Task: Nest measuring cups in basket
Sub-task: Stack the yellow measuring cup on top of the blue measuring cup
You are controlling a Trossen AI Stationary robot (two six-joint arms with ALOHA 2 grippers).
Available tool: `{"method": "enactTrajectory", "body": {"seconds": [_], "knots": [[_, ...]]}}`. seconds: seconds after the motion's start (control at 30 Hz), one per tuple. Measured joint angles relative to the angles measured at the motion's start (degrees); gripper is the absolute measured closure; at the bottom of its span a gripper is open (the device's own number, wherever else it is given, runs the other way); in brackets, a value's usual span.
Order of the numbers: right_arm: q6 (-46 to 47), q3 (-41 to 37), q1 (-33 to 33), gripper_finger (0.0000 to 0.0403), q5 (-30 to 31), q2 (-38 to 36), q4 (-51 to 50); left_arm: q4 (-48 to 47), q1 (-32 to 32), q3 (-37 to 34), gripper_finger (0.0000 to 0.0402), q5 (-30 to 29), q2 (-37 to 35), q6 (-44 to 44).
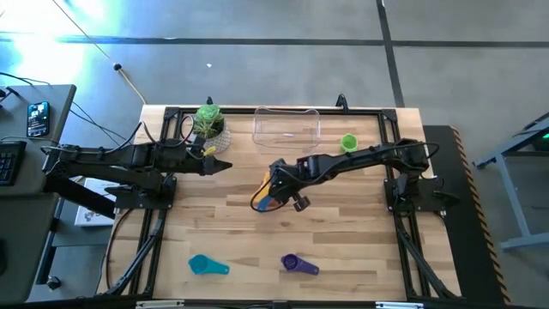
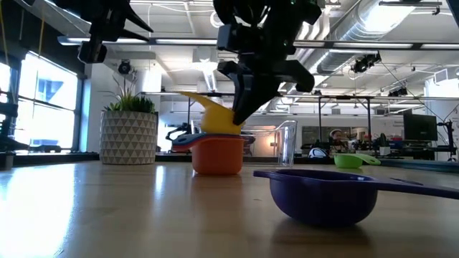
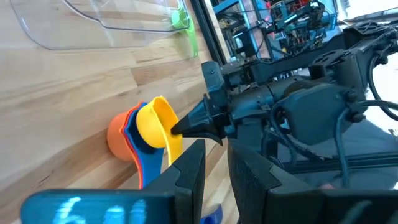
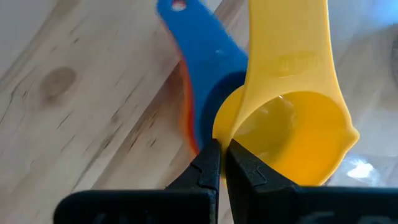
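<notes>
Right end effector (image 1: 276, 190) is over the middle of my worktop (image 1: 343, 249), fingers brought together and clamped on the rim of the yellow cup (image 4: 298, 134). In the right wrist view I see the two dark fingertips (image 4: 208, 165) pinching the yellow rim where it meets the blue cup (image 4: 208, 59). The yellow cup sits tilted in the blue one, its handle slanting up and away, and the blue one sits in the orange cup (image 2: 217, 155), which stands on the wood. From the low view the stack reads orange at the bottom, a blue edge above it, yellow on top and leaning.

Left end effector (image 1: 221, 166) hovers on the left side of the worktop, just beside the white pot with a green plant (image 1: 208, 123), pointing toward the stack; fingers slightly apart, nothing between them.

The basket (image 1: 286, 125) lies at the far edge of the worktop, beyond the stack and apart from it. I see no cup inside it. The green cup (image 1: 348, 143) rests on the wood just beside the basket's right end. The teal cup (image 1: 206, 265) and the purple cup (image 1: 298, 264) lie near the front edge, well apart from each other and from the stack. In the low view the purple cup is closest to the camera, bowl upright, handle running off to the right.
</notes>
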Motion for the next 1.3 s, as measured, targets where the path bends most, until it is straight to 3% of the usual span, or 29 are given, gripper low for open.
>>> {"method": "enactTrajectory", "body": {"seconds": [0.2,0.53,0.73,1.0,1.3], "knots": [[0.0,0.0,0.0,0.04,-0.2,0.0,-0.9,-0.1,0.0,0.0,0.0342,0.0,0.0,0.0],[0.2,0.0,0.1,0.035,0.3,0.0,-0.8,-0.1,0.0,0.0,0.0342,0.0,0.0,0.1],[2.0,0.0,0.1,0.0345,2.4,0.0,-0.8,-0.1,0.0,0.0,0.0342,0.0,0.0,1.0],[16.8,0.0,1.3,0.0345,2.8,0.0,-0.9,-0.1,0.0,0.0,0.0342,0.0,0.4,2.9],[38.6,3.7,3.9,0.0345,4.1,-2.1,-7.3,-6.0,-0.5,0.0,0.0342,-1.3,7.3,5.8]]}}
